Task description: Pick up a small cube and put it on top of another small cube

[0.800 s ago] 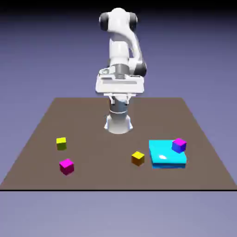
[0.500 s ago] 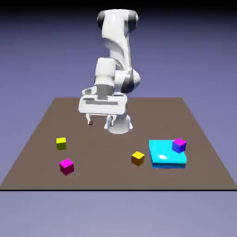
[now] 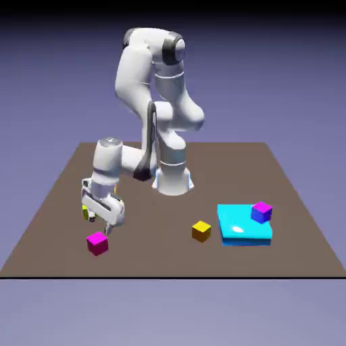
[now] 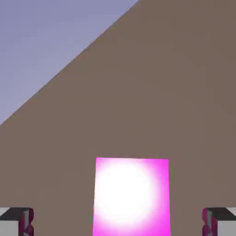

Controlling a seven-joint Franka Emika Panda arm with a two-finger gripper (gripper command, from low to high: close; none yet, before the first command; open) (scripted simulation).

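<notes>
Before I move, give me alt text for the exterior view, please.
The open gripper hangs just above and behind the magenta cube, partly hiding the lime cube. Toward the exterior view's right sit an orange-yellow cube and a cyan block, with a purple-blue cube at the block's right side.

On the brown flat table [image 3: 155, 260], toward the exterior view's left, there is the magenta cube [image 3: 97, 244]. The yellow-green cube [image 3: 85, 213] lies behind it, farther from the camera. To the exterior view's right, the orange-yellow cube [image 3: 201, 232] is just beside the glossy cyan slab [image 3: 236, 228]. On this slab, toward its right side, sits the purple-blue cube with magenta top [image 3: 261, 213].
</notes>
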